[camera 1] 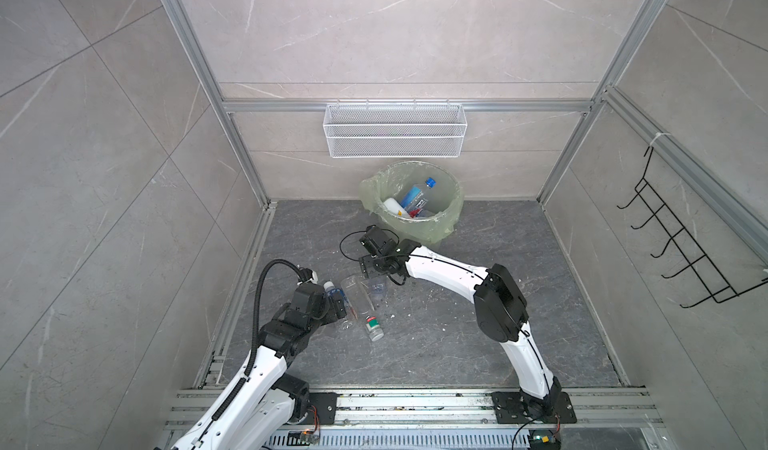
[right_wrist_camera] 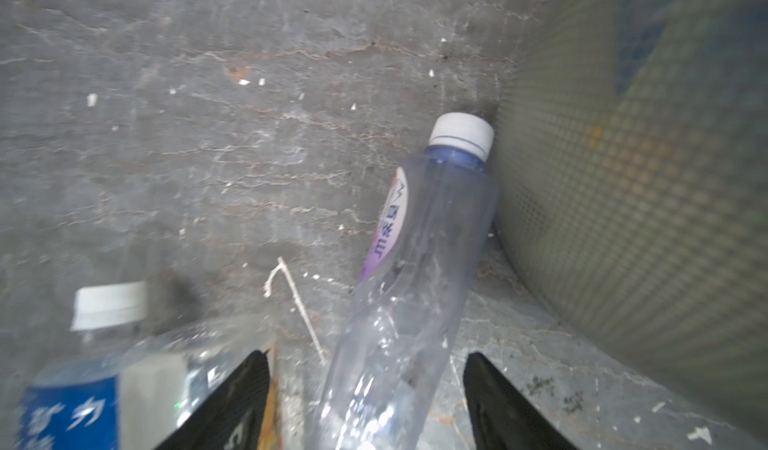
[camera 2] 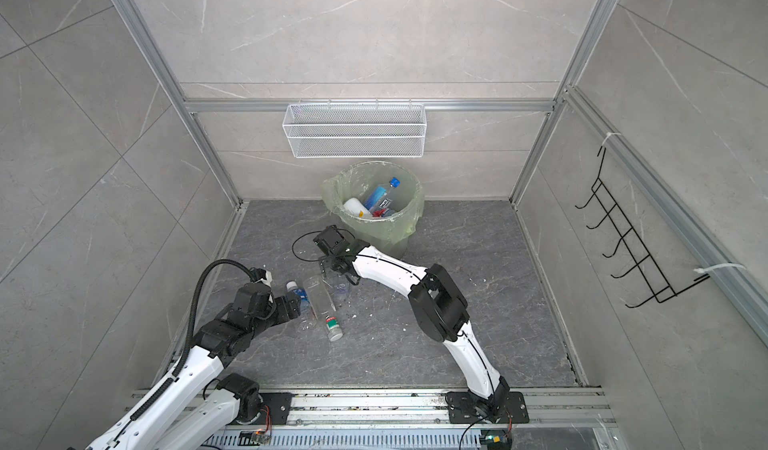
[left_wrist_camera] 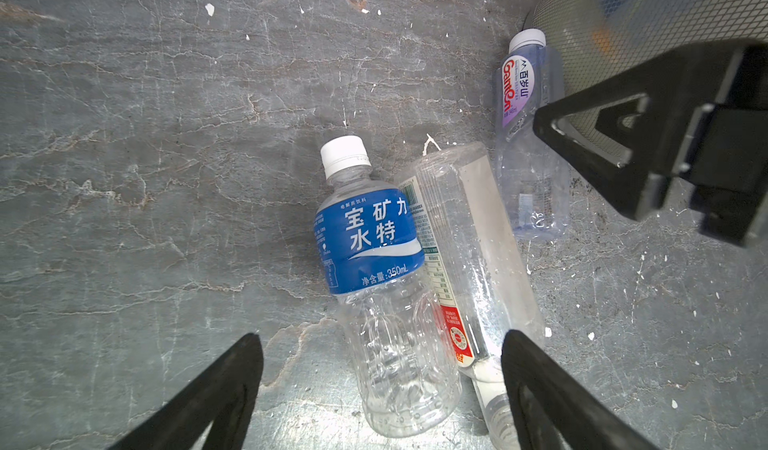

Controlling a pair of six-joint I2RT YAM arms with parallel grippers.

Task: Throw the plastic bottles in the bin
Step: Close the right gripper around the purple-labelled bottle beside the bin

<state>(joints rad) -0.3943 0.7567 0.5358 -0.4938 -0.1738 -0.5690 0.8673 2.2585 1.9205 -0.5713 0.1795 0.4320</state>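
Three plastic bottles were left outside the bin, others already inside: my right claw straddled the purple-label bottle, narrowed but not yet pinching, while my left claw hung wide over the blue-label bottle, the tall clear bottle beside it.
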